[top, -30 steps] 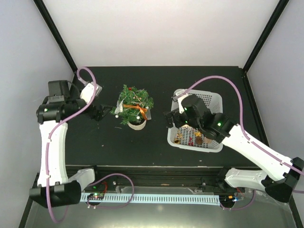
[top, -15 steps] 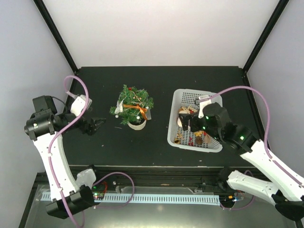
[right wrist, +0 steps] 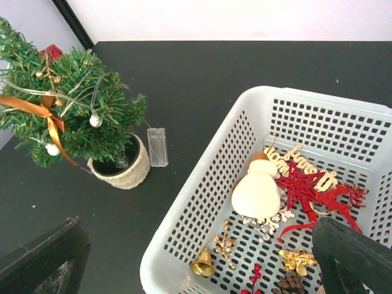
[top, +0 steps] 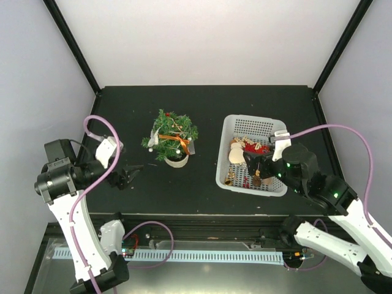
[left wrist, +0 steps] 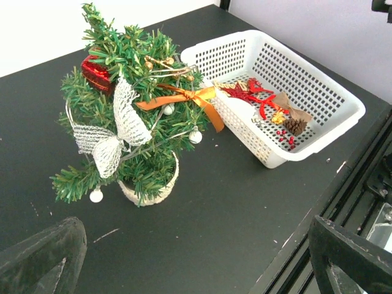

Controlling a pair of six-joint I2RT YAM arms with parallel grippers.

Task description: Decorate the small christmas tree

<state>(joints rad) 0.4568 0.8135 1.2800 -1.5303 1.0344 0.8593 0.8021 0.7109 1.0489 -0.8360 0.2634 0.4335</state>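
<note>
The small christmas tree [top: 173, 141] stands upright on the bench [top: 202, 104], left of the white basket [top: 254, 120], already wearing a white bow [left wrist: 113, 131]. Both my hands are empty, fingers spread wide: left hand [top: 127, 177] beside the tree, right hand [top: 250, 163] over the basket. A careless nudge could topple the light tree or shake its trimmings loose.

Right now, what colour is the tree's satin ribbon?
The satin ribbon is orange, clearest in the left wrist view.
</note>
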